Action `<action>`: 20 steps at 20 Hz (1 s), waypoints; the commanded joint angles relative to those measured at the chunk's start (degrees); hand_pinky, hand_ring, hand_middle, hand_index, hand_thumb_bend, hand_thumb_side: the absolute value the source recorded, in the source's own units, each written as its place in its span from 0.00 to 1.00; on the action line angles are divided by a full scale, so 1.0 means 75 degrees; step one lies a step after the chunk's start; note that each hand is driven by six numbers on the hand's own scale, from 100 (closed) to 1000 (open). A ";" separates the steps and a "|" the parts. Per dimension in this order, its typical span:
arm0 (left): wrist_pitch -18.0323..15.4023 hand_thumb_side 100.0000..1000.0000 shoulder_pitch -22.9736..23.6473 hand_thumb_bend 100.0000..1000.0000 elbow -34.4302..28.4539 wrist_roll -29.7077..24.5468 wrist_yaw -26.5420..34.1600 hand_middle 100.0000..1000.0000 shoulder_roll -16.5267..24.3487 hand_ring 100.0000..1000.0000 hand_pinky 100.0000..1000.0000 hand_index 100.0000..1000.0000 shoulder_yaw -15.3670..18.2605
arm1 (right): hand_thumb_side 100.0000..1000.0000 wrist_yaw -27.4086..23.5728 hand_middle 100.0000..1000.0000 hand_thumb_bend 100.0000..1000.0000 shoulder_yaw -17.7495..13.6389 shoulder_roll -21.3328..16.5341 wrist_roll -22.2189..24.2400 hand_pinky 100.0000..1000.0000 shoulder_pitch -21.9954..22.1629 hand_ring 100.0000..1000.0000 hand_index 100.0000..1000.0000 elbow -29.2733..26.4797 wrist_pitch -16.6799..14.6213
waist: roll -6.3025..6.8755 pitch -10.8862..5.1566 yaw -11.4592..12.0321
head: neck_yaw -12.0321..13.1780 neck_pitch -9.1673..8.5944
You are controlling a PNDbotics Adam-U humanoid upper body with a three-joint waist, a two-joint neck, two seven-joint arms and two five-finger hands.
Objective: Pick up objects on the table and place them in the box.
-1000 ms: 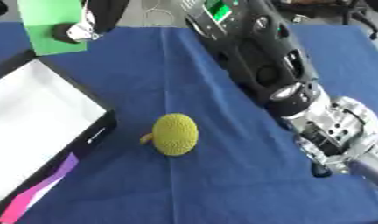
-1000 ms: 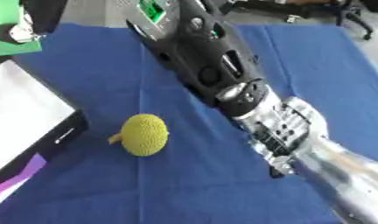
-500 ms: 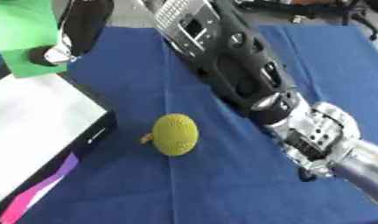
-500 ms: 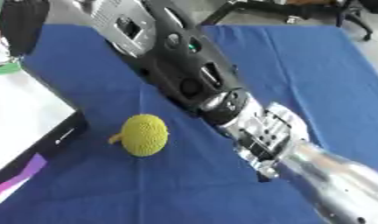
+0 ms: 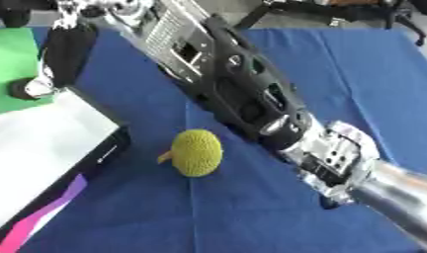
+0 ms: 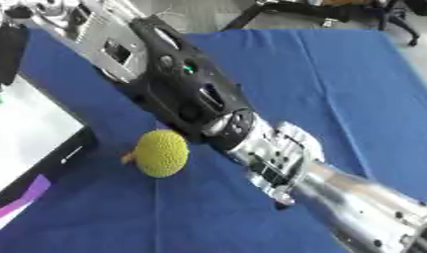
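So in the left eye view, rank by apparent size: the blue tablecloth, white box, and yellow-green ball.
1. Blue tablecloth, fills most of the view.
2. White box, cut off at the left edge.
3. Yellow-green ball, clearly smallest.

- No text, label, brand, number or sign can be read in either view.
- The box (image 5: 53, 143) carries a small pale mark on its dark side wall, too blurred to read.
- The robot's arm (image 5: 234, 94) shows small pale patches on its black casing; no letters can be made out there.
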 commanded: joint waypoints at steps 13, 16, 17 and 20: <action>-0.0366 0.53 0.0187 0.60 0.0735 0.0016 -0.0074 0.54 0.0023 0.75 0.73 0.77 0.0265 | 0.00 0.1421 0.61 0.15 0.0320 0.0224 -0.0735 0.90 0.0323 0.63 0.76 0.0700 -0.1385 | -0.0114 -0.0046 0.0143 | -0.0275 -0.0234; -0.0475 0.53 0.0233 0.60 0.0956 0.0055 -0.0041 0.54 0.0058 0.75 0.73 0.77 0.0341 | 0.00 0.1430 0.66 0.10 0.0337 0.0241 -0.1039 0.92 0.0397 0.68 0.79 0.0833 -0.1592 | -0.0117 -0.0035 0.0151 | -0.0304 -0.0244; -0.0503 0.53 0.0239 0.60 0.1001 0.0066 -0.0032 0.54 0.0065 0.75 0.73 0.77 0.0361 | 0.00 0.1428 0.67 0.10 0.0343 0.0245 -0.1123 0.92 0.0414 0.69 0.80 0.0868 -0.1656 | -0.0121 -0.0029 0.0155 | -0.0311 -0.0250; -0.0557 0.53 0.0238 0.60 0.1071 0.0093 -0.0024 0.54 0.0070 0.75 0.73 0.77 0.0396 | 0.00 0.1422 0.67 0.07 0.0341 0.0257 -0.1296 0.94 0.0443 0.70 0.80 0.0959 -0.1757 | -0.0129 -0.0015 0.0166 | -0.0314 -0.0266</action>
